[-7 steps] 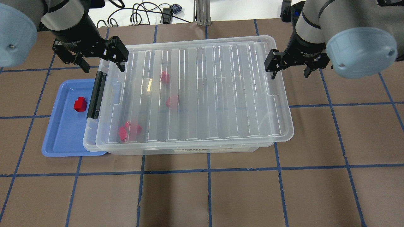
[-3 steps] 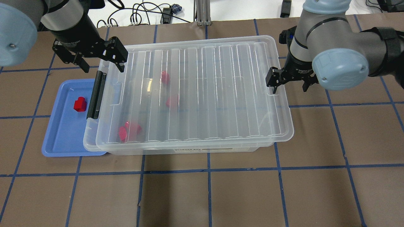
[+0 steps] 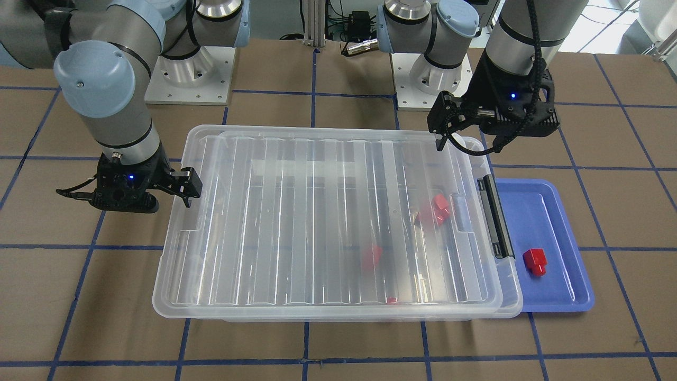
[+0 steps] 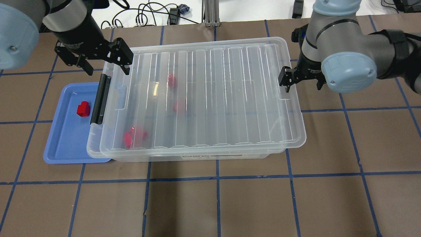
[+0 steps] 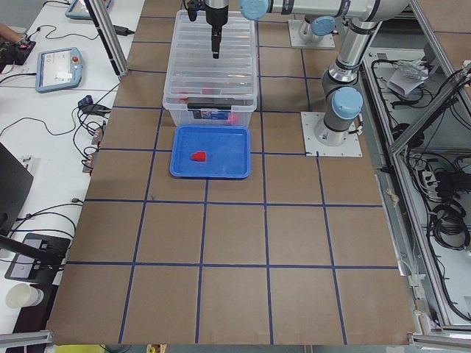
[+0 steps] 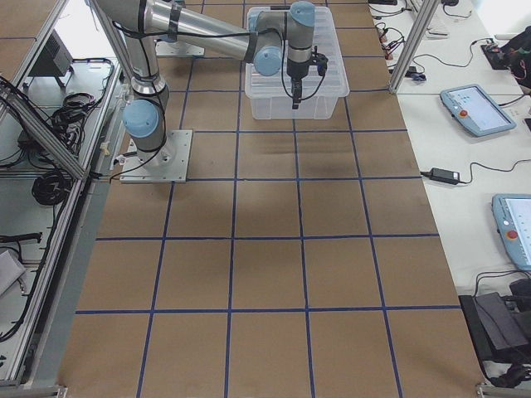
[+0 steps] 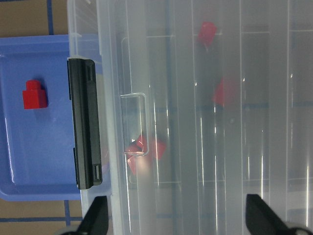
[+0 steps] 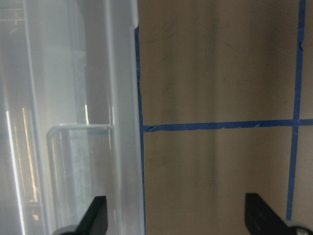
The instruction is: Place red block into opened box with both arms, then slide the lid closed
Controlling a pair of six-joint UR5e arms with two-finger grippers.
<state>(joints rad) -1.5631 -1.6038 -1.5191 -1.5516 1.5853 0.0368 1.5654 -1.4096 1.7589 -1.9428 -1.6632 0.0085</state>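
Right gripper (image 4: 302,83) is found with its jaws spread wide and holding nothing, at the right short edge of the large clear ribbed plastic lid (image 4: 210,95), in the upper right of the overhead view. In the right wrist view one fingertip (image 8: 95,215) is seen over the lid's rim and the other over the brown table (image 4: 329,148). The left gripper (image 4: 105,64) is likewise wide open and empty, in the upper left of the overhead view, at the lid's far corner; whether it touches cannot be told.

The lid is laid on the large shallow clear plastic box (image 4: 197,157) but offset toward the right of the overhead view: it overhangs that end, while the box rim and the black latch bar (image 4: 100,98) are left uncovered at the other. Several small glossy red blocks (image 4: 179,106) are seen through the lid inside the box. One red block (image 4: 83,109) lies outside it, on the blue plastic tray (image 4: 65,141) at the left.

The closing slide is judged not yet done. Three risks are noted:
- If the lid is pushed by the right gripper off its centre line, it may be skewed and jammed on the rim.
- If the finger rides over the thin edge, contact may be lost.
- If friction is high, the box may be dragged with the lid into the tray, or the lid driven against the left gripper.
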